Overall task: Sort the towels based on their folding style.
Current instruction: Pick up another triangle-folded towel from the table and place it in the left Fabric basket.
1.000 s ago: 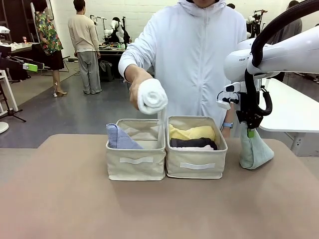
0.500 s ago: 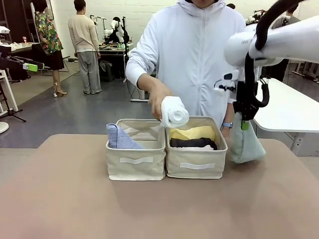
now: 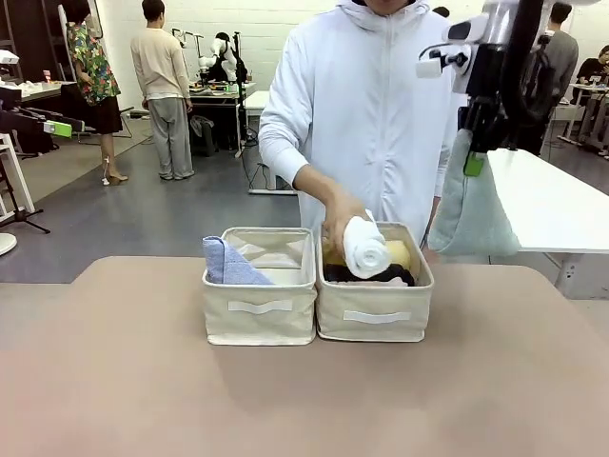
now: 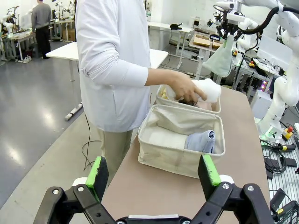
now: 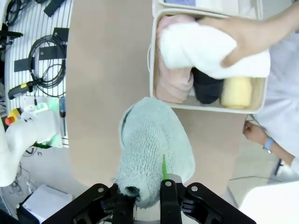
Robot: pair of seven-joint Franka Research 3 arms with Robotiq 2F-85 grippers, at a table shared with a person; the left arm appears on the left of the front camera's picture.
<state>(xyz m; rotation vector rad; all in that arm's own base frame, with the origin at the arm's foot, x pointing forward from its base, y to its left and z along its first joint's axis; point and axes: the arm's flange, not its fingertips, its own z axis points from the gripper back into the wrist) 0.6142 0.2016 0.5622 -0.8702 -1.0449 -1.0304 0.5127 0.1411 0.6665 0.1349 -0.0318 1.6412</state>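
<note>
My right gripper [image 3: 473,157] hangs high at the right, shut on the tip of the sage green cone towel [image 3: 468,214] [image 5: 152,147], which dangles above the table's right end. A person's hand holds the white rolled towel [image 3: 365,247] [image 5: 198,49] over the right bin [image 3: 373,322], where the yellow [image 5: 236,92], dark grey [image 5: 205,88] and pink [image 5: 173,86] rolls lie. The lavender-blue cone towel [image 3: 228,264] [image 4: 201,141] leans in the left bin [image 3: 259,319]. My left gripper [image 4: 152,175] stands open off the table's end, nothing between its fingers.
The two beige fabric bins stand side by side at the table's [image 3: 143,381] middle. The person stands right behind them. A white table [image 3: 552,205] sits behind at the right. Cables and a controller [image 5: 35,70] lie off the table edge.
The person's hand carried the white roll from above the left bin down to the right bin. My right gripper rose higher, lifting the sage green towel with it.
</note>
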